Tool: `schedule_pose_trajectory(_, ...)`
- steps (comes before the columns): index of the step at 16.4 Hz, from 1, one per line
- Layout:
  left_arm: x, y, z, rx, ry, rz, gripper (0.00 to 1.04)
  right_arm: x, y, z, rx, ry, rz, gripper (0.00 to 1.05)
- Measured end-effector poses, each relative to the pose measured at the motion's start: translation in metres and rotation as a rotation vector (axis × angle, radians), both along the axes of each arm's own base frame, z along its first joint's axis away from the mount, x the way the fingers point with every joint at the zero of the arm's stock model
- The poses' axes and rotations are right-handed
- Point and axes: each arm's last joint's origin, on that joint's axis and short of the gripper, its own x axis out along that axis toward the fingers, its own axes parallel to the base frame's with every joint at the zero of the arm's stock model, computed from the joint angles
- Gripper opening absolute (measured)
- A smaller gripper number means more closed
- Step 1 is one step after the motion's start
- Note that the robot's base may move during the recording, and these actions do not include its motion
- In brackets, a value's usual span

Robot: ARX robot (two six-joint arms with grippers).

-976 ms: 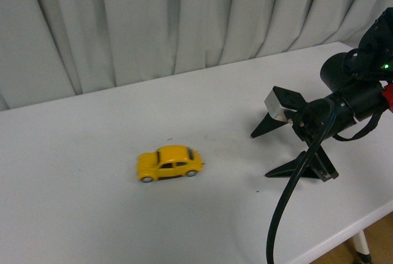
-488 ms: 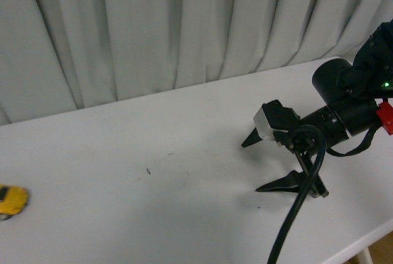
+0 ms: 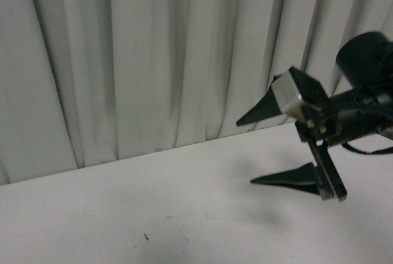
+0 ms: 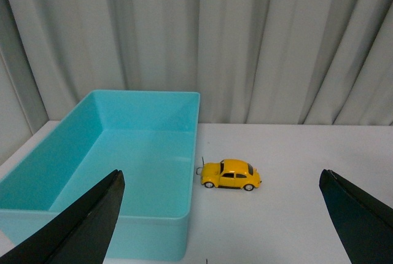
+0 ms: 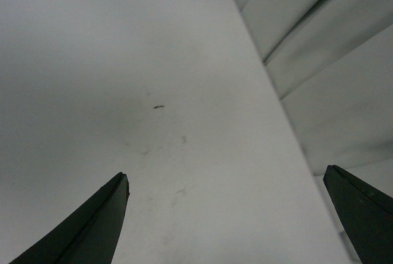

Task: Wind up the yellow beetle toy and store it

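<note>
Your right gripper (image 3: 245, 152) hung over the surface with its black, wedge-shaped fingers spread wide and nothing between them. Your left gripper (image 4: 220, 175) was splayed just as wide, also empty. The yellow beetle toy (image 4: 233, 174), rounded and glossy, stood on its wheels on the smooth white surface (image 4: 307, 153), just beside the long outer wall of an open, rectangular turquoise tub (image 4: 147, 94), not inside it. Pale pleated curtains (image 3: 123, 61) closed off the far edge. You had bare surface on the toy's other sides.
</note>
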Motion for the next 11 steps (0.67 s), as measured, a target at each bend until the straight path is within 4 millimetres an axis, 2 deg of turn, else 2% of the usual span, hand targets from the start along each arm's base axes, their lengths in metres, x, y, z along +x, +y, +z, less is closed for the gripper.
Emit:
schedule_pose_trajectory(3, 0.0, 0.0, 0.0, 0.0, 0.0, 0.0, 0.98, -0.016, -0.007, 0.052, 0.014, -0.176, -0.015, 0.98)
schedule_pose_trajectory(5, 0.0, 0.0, 0.0, 0.0, 0.0, 0.0, 0.98, -0.022, -0.009, 0.073, -0.03, -0.302, -0.078, 0.95)
schedule_pose_trajectory(6, 0.0, 0.0, 0.0, 0.0, 0.0, 0.0, 0.98, -0.031, 0.002, 0.07, -0.105, -0.341, -0.337, 0.85)
schedule_pose_trajectory(7, 0.0, 0.0, 0.0, 0.0, 0.001, 0.0, 0.98, -0.052, 0.021, 0.059, -0.001, -0.319, -0.574, 0.73)
schedule_pose_trajectory(8, 0.0, 0.0, 0.0, 0.0, -0.001, 0.0, 0.98, -0.071, 0.033, 0.057, 0.163, -0.301, -0.761, 0.62)
schedule_pose_trajectory(10, 0.0, 0.0, 0.0, 0.0, 0.0, 0.0, 0.98, -0.115, 0.056, 0.07, 0.515, -0.202, -0.994, 0.38)
schedule_pose_trajectory(11, 0.0, 0.0, 0.0, 0.0, -0.001, 0.0, 0.98, -0.137, 0.072, 0.066, 0.618, -0.135, -1.039, 0.25)
